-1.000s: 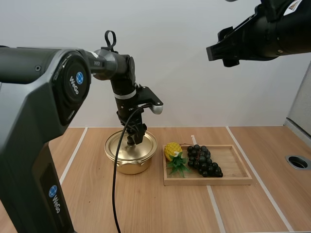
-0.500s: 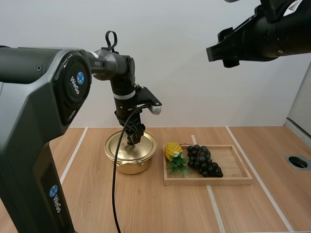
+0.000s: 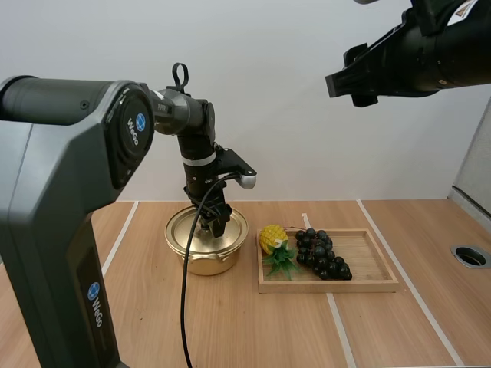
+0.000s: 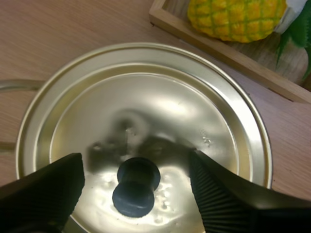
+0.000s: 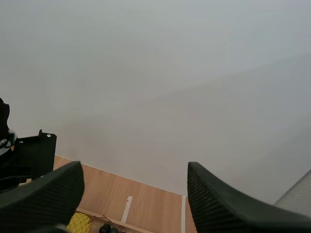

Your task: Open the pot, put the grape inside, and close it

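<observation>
Left jaws: apart, straddling the lid knob (image 4: 136,187), slightly lower than a second ago.
Right jaws: apart, upper right of frame, unchanged.
Pot (image 3: 201,261): closed, left of centre.
Grapes (image 3: 322,253): in wooden tray (image 3: 383,282), unmoved.

In the high view the left gripper (image 3: 214,225) hides the knob (image 4: 136,186) of the lid (image 4: 146,107); the left wrist view's edge cuts off the pineapple (image 4: 236,18) and wooden tray (image 4: 218,48)
</observation>
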You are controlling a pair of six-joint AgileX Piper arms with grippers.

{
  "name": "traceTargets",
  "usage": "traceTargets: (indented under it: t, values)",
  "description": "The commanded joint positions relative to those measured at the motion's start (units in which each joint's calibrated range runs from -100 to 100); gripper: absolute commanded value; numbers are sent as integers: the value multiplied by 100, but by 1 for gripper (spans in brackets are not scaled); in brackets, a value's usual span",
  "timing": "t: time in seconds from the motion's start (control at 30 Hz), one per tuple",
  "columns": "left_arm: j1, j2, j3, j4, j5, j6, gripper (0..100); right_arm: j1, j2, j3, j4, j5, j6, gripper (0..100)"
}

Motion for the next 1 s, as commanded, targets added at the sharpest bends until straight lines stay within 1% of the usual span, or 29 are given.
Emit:
traceTargets:
  t: [0.0,0.07,0.1,0.13,0.17,0.2,0.23,0.4,0.57,0.77,0.97]
  values:
    - [12,41,-27,-98,51,-47,100,6,-19,-32,14,-41,-36,100]
    - [12,41,-27,-86,108,-81,100,6,-19,-32,14,-41,-36,100]
    - [12,41,-27,-65,108,-89,80,6,-19,-32,14,-41,-36,100]
    - [22,41,-27,-29,108,-113,53,6,-19,-32,14,-41,-36,100]
    - [22,27,-27,-28,108,-123,22,6,-19,-32,14,-41,-36,100]
    - [22,27,-27,-17,108,-123,0,6,-19,-32,14,-41,-36,100]
    - [22,27,-27,-4,130,-122,1,6,-19,-32,14,-41,-36,100]
    - [22,27,-27,129,159,-168,0,6,-19,-32,14,-41,-36,100]
    - [22,-143,-150,287,259,-383,0,6,-19,-32,14,-41,-36,100]
    - [31,-1057,-699,277,426,-554,0,6,-19,-32,66,-195,-36,100]
    - [164,-2163,-1506,209,371,-1083,0,6,-19,-32,66,-323,-36,100]
